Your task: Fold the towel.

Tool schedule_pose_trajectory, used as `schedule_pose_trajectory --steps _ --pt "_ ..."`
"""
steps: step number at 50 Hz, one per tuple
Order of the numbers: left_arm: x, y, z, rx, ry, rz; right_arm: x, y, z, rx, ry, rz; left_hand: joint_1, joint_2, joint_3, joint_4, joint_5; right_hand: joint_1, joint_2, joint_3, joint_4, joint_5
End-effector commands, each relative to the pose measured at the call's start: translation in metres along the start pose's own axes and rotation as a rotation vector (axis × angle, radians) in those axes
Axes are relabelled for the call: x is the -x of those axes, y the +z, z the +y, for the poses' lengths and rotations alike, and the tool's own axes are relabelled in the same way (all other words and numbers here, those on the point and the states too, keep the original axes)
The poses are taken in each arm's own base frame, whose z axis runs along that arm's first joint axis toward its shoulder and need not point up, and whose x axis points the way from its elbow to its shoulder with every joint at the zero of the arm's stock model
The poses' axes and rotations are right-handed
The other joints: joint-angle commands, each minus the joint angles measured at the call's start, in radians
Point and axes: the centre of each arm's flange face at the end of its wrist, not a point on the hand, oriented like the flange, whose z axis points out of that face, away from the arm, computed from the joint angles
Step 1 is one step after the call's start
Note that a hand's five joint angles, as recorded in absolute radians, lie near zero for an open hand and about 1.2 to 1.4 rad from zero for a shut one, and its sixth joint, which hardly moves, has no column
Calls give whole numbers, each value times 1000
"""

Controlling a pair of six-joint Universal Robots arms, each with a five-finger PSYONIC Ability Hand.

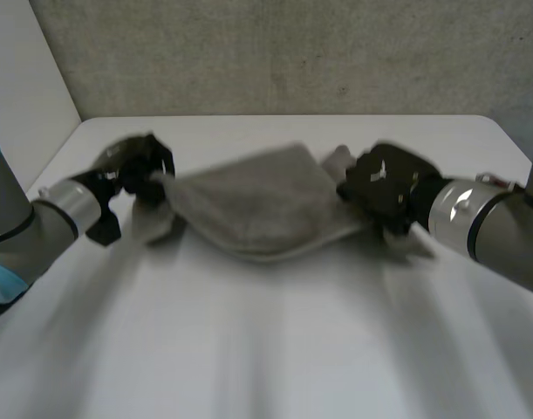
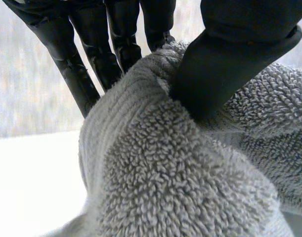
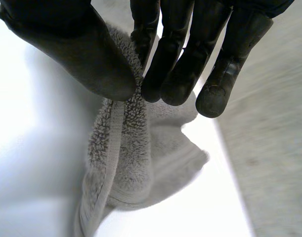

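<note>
A grey terry towel hangs stretched between my two hands above the white table, sagging in the middle. My left hand pinches the towel's left end; in the left wrist view its thumb presses the towel against the fingers. My right hand holds the towel's right end. There the thumb and fingers pinch the hemmed edge of the towel, which hangs down below them.
A grey wall stands behind the table's far edge. A white panel rises at the left. Bare table surface lies in front of the towel.
</note>
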Motion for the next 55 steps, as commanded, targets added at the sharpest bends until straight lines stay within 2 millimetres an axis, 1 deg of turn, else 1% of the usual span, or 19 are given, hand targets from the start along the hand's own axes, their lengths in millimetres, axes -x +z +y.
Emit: schedule_pose_trajectory --steps 1,10,18,20,24,25,26,27,28,30,32,33,34,35,40,42,48,50,55 --pt "31 -6 18 193 101 -94 27 5 26 142 9 -181 243 180 187 178 233 83 85 62 54 55" --pt "42 12 6 140 220 -88 18 38 28 11 198 -2 243 180 187 178 233 83 85 62 54 55" --pt "43 37 13 54 283 -141 44 62 37 -19 329 34 243 180 187 178 233 83 85 62 54 55" --pt "47 45 18 17 308 -192 47 67 42 -18 348 48 -81 -144 -137 -146 -91 83 85 62 54 55" --pt "49 50 19 -26 326 -233 58 78 56 -10 381 81 -315 -377 -370 -379 -325 83 85 62 54 55" --pt "51 51 18 -47 334 -256 61 80 60 -4 386 89 -434 -496 -489 -499 -444 -128 -126 -150 -157 -156" --pt "51 51 18 -47 334 -256 61 81 60 -3 386 89 -435 -497 -491 -500 -445 -131 -128 -152 -159 -158" --pt "52 52 16 -60 337 -270 63 82 63 6 387 99 -531 -593 -587 -596 -541 -401 -399 -422 -429 -429" --pt "50 51 16 -63 340 -273 63 82 64 6 387 99 -625 -687 -681 -690 -635 -404 -401 -425 -432 -431" --pt "45 51 18 -62 342 -266 62 82 70 34 394 133 -713 -776 -769 -778 -723 -749 -746 -770 -777 -776" --pt "38 50 19 -59 343 -252 60 82 71 48 399 156 -787 -850 -843 -852 -797 -866 -864 -887 -895 -894" --pt "31 48 15 -66 347 -238 57 81 73 61 402 177 -813 -876 -869 -878 -824 -1016 -1013 -1037 -1044 -1043" --pt "30 48 15 -66 348 -238 57 81 73 61 403 177 -814 -876 -869 -878 -824 -1017 -1015 -1038 -1046 -1045" --pt "24 43 4 -90 353 -233 54 79 73 69 402 198 -822 -885 -878 -887 -833 -1139 -1137 -1160 -1168 -1167" --pt "4 18 -20 -139 367 -216 42 70 67 76 402 248 -820 -882 -875 -884 -830 -1139 -1137 -1160 -1168 -1167" --pt "-9 -2 -29 -155 372 -209 42 65 66 80 403 248 -805 -867 -861 -870 -815 -1139 -1137 -1160 -1168 -1167" --pt "-33 -29 -22 -135 377 -152 57 48 74 160 429 187 -787 -850 -843 -852 -797 -1139 -1137 -1160 -1168 -1167" --pt "-49 -43 -9 -117 407 -94 62 41 74 174 445 165 -770 -832 -825 -834 -780 -1139 -1137 -1160 -1168 -1167" --pt "-63 -54 12 -105 537 -53 59 26 73 167 524 177 -761 -823 -817 -826 -771 -1139 -1137 -1160 -1168 -1167"
